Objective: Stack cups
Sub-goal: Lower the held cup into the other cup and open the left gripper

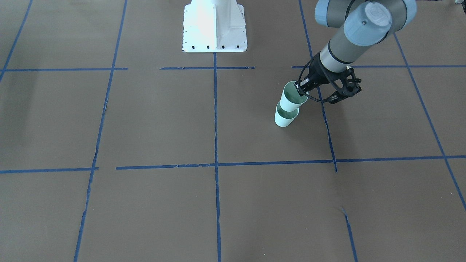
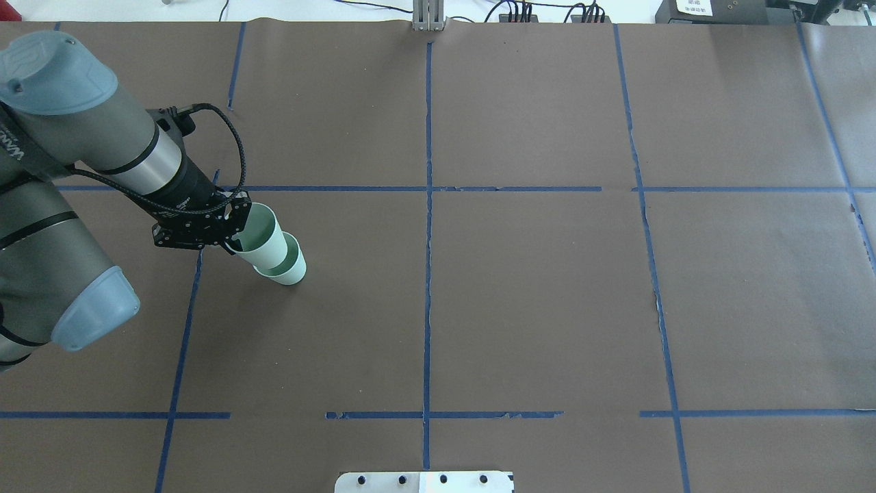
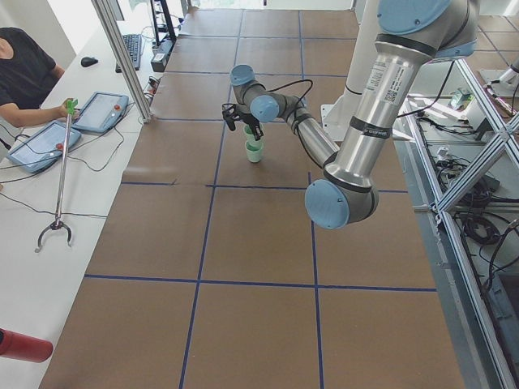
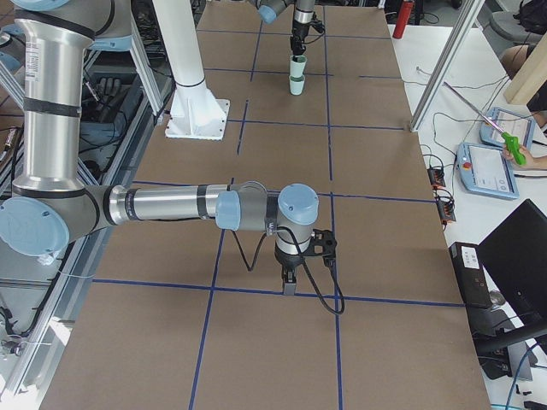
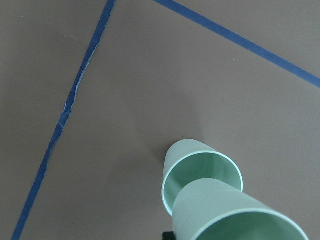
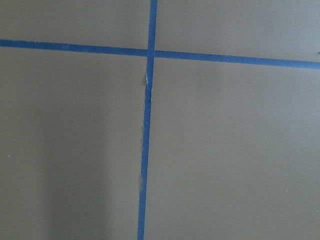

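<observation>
Two pale mint-green cups are on the robot's left side of the table. The lower cup [image 1: 285,119] [image 2: 293,268] [image 5: 197,167] stands upright on the brown paper. My left gripper [image 1: 303,89] [image 2: 236,231] is shut on the rim of the upper cup [image 1: 291,97] [image 2: 262,239] [image 5: 235,215] and holds it tilted, with its base at the lower cup's mouth. I cannot tell how deep it sits inside. My right gripper [image 4: 289,286] points down well above the table near a tape crossing. It shows only in the exterior right view, so I cannot tell whether it is open or shut.
Brown paper with a grid of blue tape lines [image 2: 428,205] covers the table. The robot's white base plate [image 1: 214,27] is at the table's middle edge. Operators with tablets [image 3: 101,112] sit at a side desk beyond the table.
</observation>
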Robot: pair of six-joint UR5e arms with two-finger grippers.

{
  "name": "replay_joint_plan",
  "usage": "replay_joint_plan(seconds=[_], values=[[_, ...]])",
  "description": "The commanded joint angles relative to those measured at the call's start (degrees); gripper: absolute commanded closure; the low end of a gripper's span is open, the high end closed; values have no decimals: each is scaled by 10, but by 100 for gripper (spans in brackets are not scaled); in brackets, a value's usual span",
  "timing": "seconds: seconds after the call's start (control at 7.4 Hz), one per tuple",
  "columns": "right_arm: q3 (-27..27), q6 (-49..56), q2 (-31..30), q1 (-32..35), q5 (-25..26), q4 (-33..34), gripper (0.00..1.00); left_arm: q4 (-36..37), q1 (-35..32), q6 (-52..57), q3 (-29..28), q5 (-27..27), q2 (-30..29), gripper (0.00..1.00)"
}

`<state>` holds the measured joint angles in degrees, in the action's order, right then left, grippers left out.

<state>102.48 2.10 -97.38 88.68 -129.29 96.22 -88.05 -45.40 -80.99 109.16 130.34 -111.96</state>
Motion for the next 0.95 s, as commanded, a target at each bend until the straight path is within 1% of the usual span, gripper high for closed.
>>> replay_joint_plan(seconds=[0.0, 0.54, 0.68, 0.81], values=[[0, 0, 0, 0, 0, 0, 0, -6, 0, 1, -8, 0, 1, 100], [0, -1, 0, 0, 0, -1, 0, -7, 0, 1, -12, 0, 0, 100], [0, 0, 0, 0, 0, 0, 0, -7, 0, 4, -12, 0, 0, 41], [0, 0, 0, 0, 0, -1, 0, -7, 0, 5, -11, -1, -1, 0]])
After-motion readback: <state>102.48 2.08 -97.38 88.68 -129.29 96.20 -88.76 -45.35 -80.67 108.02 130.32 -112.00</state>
